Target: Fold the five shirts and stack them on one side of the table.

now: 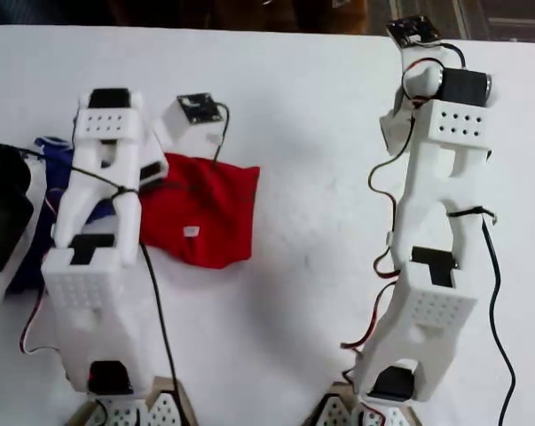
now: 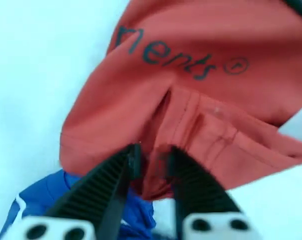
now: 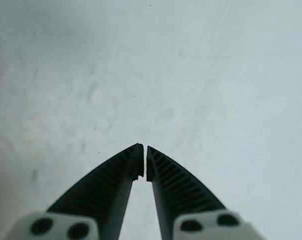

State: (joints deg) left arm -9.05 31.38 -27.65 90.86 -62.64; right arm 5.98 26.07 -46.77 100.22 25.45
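A red shirt (image 1: pixel 203 211) lies crumpled on the white table (image 1: pixel 302 133), left of the middle. In the left wrist view its dark print and a seam show on the red shirt (image 2: pixel 191 100). My left gripper (image 2: pixel 153 161) is partly open around a fold at that shirt's edge, with red cloth between the fingertips. A blue shirt (image 1: pixel 47 182) lies bunched under the left arm, and the blue shirt (image 2: pixel 60 197) peeks out beneath the red one. My right gripper (image 3: pixel 144 159) is shut on nothing, over bare table at the far right.
A black bundle (image 1: pixel 5 209) sits at the table's left edge beside the blue shirt. Both arm bases stand at the near edge. Bare table stretches between the two arms and behind the red shirt.
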